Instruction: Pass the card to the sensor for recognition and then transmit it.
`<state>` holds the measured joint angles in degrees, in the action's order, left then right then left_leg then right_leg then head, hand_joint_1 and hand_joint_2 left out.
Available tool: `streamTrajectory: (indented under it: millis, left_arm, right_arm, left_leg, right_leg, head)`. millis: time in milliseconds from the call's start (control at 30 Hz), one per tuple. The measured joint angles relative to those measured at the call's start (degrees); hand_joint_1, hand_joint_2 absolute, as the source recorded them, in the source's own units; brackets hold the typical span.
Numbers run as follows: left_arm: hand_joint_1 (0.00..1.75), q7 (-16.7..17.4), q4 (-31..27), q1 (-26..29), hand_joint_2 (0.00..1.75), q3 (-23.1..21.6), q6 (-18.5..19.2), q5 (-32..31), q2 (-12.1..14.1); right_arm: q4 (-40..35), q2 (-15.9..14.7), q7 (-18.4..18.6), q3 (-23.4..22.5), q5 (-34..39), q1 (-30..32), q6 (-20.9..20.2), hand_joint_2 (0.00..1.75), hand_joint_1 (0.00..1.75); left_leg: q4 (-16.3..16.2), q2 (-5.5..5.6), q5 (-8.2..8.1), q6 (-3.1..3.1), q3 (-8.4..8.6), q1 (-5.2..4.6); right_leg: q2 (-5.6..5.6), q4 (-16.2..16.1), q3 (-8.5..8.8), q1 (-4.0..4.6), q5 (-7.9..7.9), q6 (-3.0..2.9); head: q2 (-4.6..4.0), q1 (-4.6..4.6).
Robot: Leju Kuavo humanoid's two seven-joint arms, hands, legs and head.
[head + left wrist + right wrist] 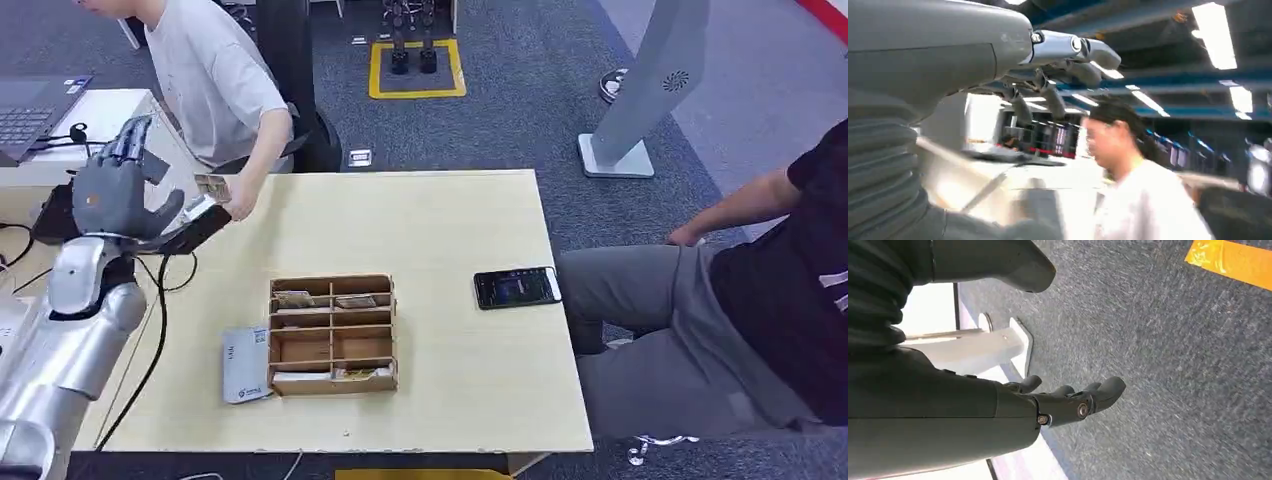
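My left hand (118,188) is raised beyond the table's far left corner, its fingers spread and nothing in it. Just to its right, a person in a grey shirt (215,75) holds a small card (212,186) in their own hand (240,203), a short gap from my thumb. In the left wrist view my fingers (1048,85) are apart, with the blurred person (1143,200) behind them. A white flat sensor (245,365) lies on the table beside the wooden card box (332,335). My right hand (1068,402) hangs over the carpet, its fingers loosely extended and holding nothing.
A black phone (517,287) lies near the table's right edge. A second person in a black shirt (770,290) sits at the right. A dark object with a cable (195,230) lies at the table's left corner, and a laptop (30,110) sits on the desk at far left.
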<state>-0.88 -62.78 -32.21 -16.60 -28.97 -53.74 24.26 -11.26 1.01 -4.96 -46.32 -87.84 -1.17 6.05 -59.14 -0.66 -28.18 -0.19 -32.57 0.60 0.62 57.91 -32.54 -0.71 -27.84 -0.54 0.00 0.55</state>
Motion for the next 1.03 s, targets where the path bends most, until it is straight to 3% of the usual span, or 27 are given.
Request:
streamTrajectory:
  millis: [133, 200, 267, 367, 433, 533, 667, 733, 833, 900, 1033]
  left_arm:
    - [0.00, -3.1, -11.2, 16.8, 1.75, 12.9, -8.2, 4.5, 0.5]
    - [0.00, -7.6, -17.2, 25.5, 1.75, 21.7, -9.4, 14.1, -0.9]
    - [0.00, -11.9, -21.3, 31.4, 1.75, 31.5, -6.9, 21.3, -3.8]
    - [0.00, -16.4, -23.0, 35.2, 1.75, 48.1, 1.3, 23.6, -8.8]
    - [0.00, -16.2, -21.8, 35.0, 1.75, 60.1, 6.2, 25.0, -11.6]
    - [0.00, -14.8, -14.4, 33.6, 1.75, 76.0, 2.9, 22.2, -13.5]
    - [0.00, -5.9, -3.1, 31.8, 1.75, 90.2, 1.2, 24.2, -16.8]
    - [0.00, -5.6, 0.5, 31.7, 1.75, 94.2, -0.7, 22.9, -19.7]
    - [0.00, -3.3, 6.7, 31.0, 1.75, 97.1, -4.3, 20.1, -24.1]
    - [0.00, -2.5, 10.0, 30.6, 1.75, 98.5, -4.8, 19.8, -26.8]
    - [0.00, -2.5, 13.9, 29.9, 1.75, 100.0, -5.3, 19.6, -29.0]
  right_arm:
    - [0.0, 0.3, 0.7, -0.7, 1.0, 0.8, 0.1, 1.75, 0.00]
    - [0.0, 0.7, 1.4, -1.5, 1.7, 1.3, 0.2, 1.75, 0.00]
    - [0.0, 0.9, 1.7, -2.2, 2.3, 2.0, 0.5, 1.75, 0.00]
    - [0.0, 1.2, 2.0, -3.5, 2.7, 2.4, 0.8, 1.75, 0.00]
    - [-0.1, 1.2, 2.0, -4.3, 2.4, 2.4, 0.8, 1.75, 0.00]
    - [-0.1, 1.3, 1.7, -4.9, 1.9, 2.5, 0.7, 1.75, 0.00]
    - [-0.1, 1.2, 0.6, -5.8, 1.9, 1.8, 0.8, 1.75, 0.00]
    - [-0.1, 1.2, 0.2, -6.2, 2.2, 1.3, 1.1, 1.75, 0.00]
    - [-0.2, 1.2, -0.3, -7.2, 2.9, 1.0, 1.1, 1.75, 0.00]
    - [-0.3, 1.2, -0.3, -7.6, 3.1, 0.9, 1.1, 1.75, 0.00]
    - [-0.4, 1.2, -0.4, -8.1, 3.2, 0.7, 1.1, 1.75, 0.00]
  left_leg:
    - [0.1, -0.33, -0.22, -0.08, 0.05, 0.01]
    - [0.1, -0.48, -0.36, -0.12, 0.11, 0.01]
    - [0.1, -0.43, -0.42, -0.10, 0.06, 0.02]
    - [0.1, -0.31, -0.44, -0.07, 0.02, 0.03]
    - [0.1, -0.36, -0.46, -0.08, 0.01, 0.05]
    - [0.1, -0.37, -0.48, -0.06, 0.10, 0.02]
    - [0.1, 0.03, -0.46, -0.04, 0.11, -0.02]
    - [0.0, 0.10, -0.46, -0.03, 0.12, 0.00]
    - [0.0, 0.40, -0.39, 0.13, 0.09, -0.14]
    - [0.0, 0.41, -0.40, 0.15, 0.09, -0.12]
    - [-0.1, 0.44, -0.41, 0.18, 0.10, -0.11]
  right_leg:
    - [0.29, 0.0, -0.06, 0.00, -0.14, -0.10]
    - [0.50, 0.0, -0.08, 0.00, -0.27, -0.07]
    - [0.44, 0.0, -0.06, 0.01, -0.35, -0.09]
    - [0.25, 0.0, -0.01, 0.02, -0.39, -0.05]
    - [0.29, 0.0, 0.01, 0.04, -0.39, -0.06]
    - [0.29, 0.0, 0.04, 0.02, -0.38, -0.06]
    - [-0.13, -0.1, 0.15, 0.00, -0.41, -0.03]
    - [-0.20, -0.1, 0.20, 0.00, -0.41, -0.02]
    - [-0.51, -0.2, 0.33, -0.08, -0.45, 0.10]
    - [-0.53, -0.2, 0.36, -0.08, -0.44, 0.11]
    - [-0.55, -0.2, 0.39, -0.08, -0.44, 0.11]
  head:
    - [0.00, 0.04]
    - [0.00, 0.09]
    - [0.00, 0.09]
    - [0.00, 0.04]
    - [0.00, -0.02]
    - [0.02, 0.02]
    - [0.00, 0.06]
    - [0.02, -0.04]
    - [0.00, -0.02]
    - [0.00, -0.04]
    - [0.02, -0.07]
